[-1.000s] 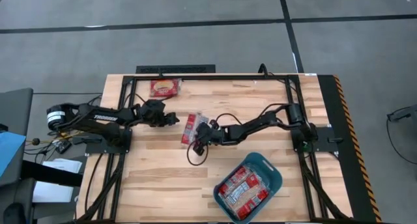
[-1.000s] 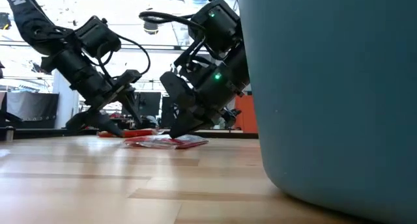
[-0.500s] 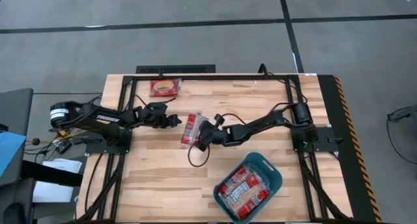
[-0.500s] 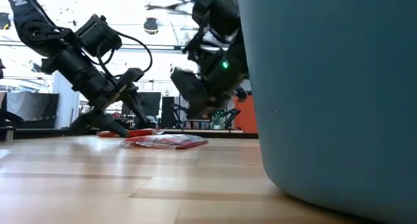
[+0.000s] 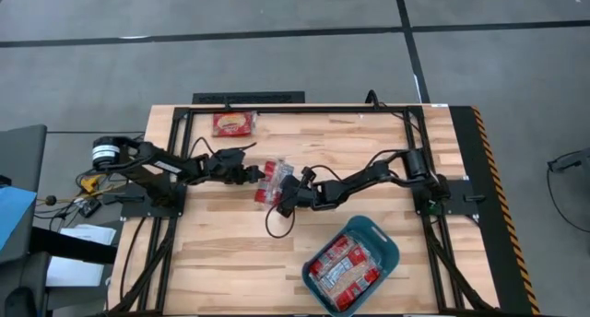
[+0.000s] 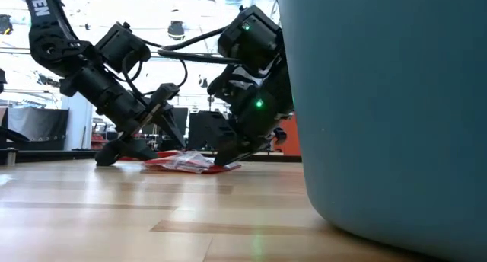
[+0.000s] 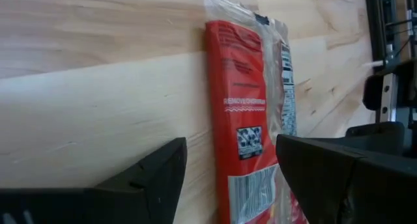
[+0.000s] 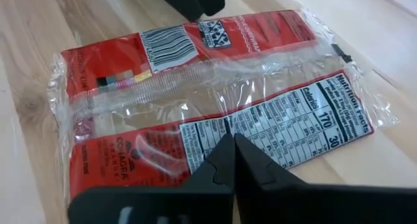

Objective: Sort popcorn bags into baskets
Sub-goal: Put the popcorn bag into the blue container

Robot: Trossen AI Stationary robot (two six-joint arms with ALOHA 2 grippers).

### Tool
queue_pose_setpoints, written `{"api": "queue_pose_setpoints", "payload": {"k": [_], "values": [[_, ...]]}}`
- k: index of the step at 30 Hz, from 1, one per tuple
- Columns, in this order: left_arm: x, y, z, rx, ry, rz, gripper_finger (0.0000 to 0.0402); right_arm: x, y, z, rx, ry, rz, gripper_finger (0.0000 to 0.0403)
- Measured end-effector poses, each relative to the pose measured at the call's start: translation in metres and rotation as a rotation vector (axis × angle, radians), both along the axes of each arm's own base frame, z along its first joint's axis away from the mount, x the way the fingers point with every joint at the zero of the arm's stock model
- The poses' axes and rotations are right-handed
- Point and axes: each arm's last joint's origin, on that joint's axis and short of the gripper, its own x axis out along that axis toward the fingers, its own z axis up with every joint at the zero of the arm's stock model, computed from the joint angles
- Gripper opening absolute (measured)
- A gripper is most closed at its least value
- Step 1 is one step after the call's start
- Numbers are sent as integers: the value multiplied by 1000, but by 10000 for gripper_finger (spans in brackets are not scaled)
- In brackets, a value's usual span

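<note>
Both grippers meet over one popcorn bag (image 5: 270,181) near the middle of the table (image 5: 221,262), and from where I stand they look to be working it together. Farthest from them, at the near edge of the table, a little right of centre, sits the teal basket (image 5: 385,240), already holding several red bags; it fills the right side of the low view (image 6: 388,110), which suggests most of the sorting is done. One more bag (image 5: 232,123) lies alone at the far edge, well apart from both arms, apparently waiting its turn.

Coming in from the left side, the left gripper (image 5: 258,174) has its fingers spread wide, one on bare wood and the other across the bag's far long edge, so the packet (image 7: 251,113) lies between them and nothing is pinched yet. I judge that it is lining up to straddle the flat wrapper.

Reaching in from the right, the right gripper (image 5: 281,202) is low at the bag's near edge. Its fingers are pressed together with no gap, their joined tip resting on or just above the nutrition panel of the wrapper (image 8: 221,100); I cannot tell whether it touches. It holds nothing, and I read it as pinning or nudging the slippery packet so the other arm can get under an edge.
</note>
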Motion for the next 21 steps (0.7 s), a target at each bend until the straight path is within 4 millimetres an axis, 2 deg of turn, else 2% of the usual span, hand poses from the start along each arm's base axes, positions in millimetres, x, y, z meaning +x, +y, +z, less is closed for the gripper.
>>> {"api": "queue_pose_setpoints", "payload": {"k": [5,15,18,21], "values": [[5,0,2,-12,4,-20,231,1,-3,0,15,-14,4,26],[17,-5,0,-22,27,-66,230,6,-7,2,52,-63,36,16],[21,-7,0,-16,31,-82,217,6,-8,2,53,-67,35,27],[24,-8,2,-11,31,-90,185,6,-9,2,57,-63,38,29]]}}
